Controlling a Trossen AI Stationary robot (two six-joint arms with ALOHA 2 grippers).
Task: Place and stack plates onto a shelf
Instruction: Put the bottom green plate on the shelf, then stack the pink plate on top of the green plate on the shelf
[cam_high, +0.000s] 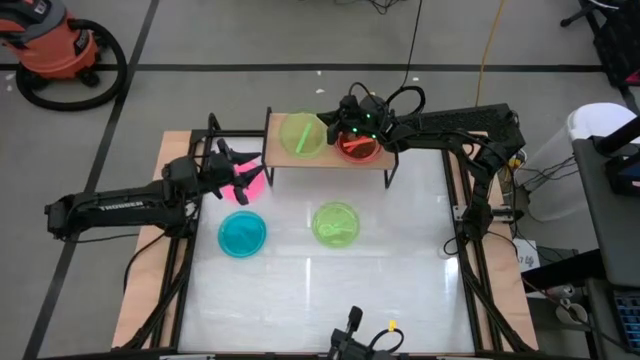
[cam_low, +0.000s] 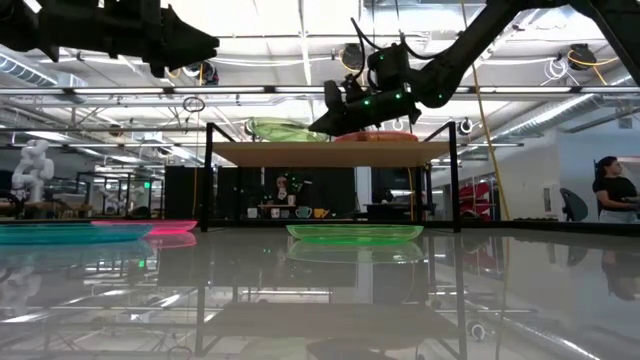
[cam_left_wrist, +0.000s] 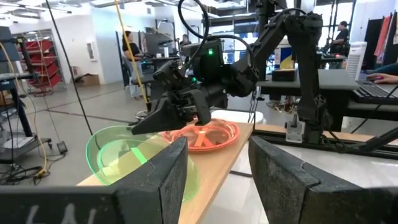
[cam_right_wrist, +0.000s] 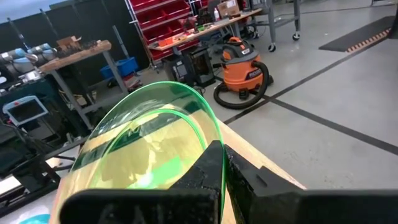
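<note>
The shelf (cam_high: 330, 166) stands at the table's far edge. An orange plate (cam_high: 358, 148) lies flat on its right half. A green plate (cam_high: 298, 135) sits tilted on its left half. My right gripper (cam_high: 334, 128) reaches in from the right, between the two plates, and is shut on the green one. My left gripper (cam_high: 236, 170) hovers open, holding nothing, above a pink plate (cam_high: 251, 186) that lies on the table left of the shelf. A blue plate (cam_high: 242, 234) and a second green plate (cam_high: 336, 224) lie flat mid-table. My right gripper pinches the green plate's rim (cam_right_wrist: 214, 134) between its two fingers, on the side nearest the orange plate. The fingers (cam_left_wrist: 163, 115) come from the table's right, slanting slightly down. The plate is tilted, that rim raised, its lower part on the shelf board (cam_left_wrist: 231, 155).
The shelf's thin black legs (cam_low: 209, 180) stand on the white table top. Wooden planks (cam_high: 148, 270) run along the table's sides. There is free room on the near half of the table (cam_high: 320, 290). An orange shop vacuum (cam_high: 55, 45) stands on the floor beyond, and people are in the background.
</note>
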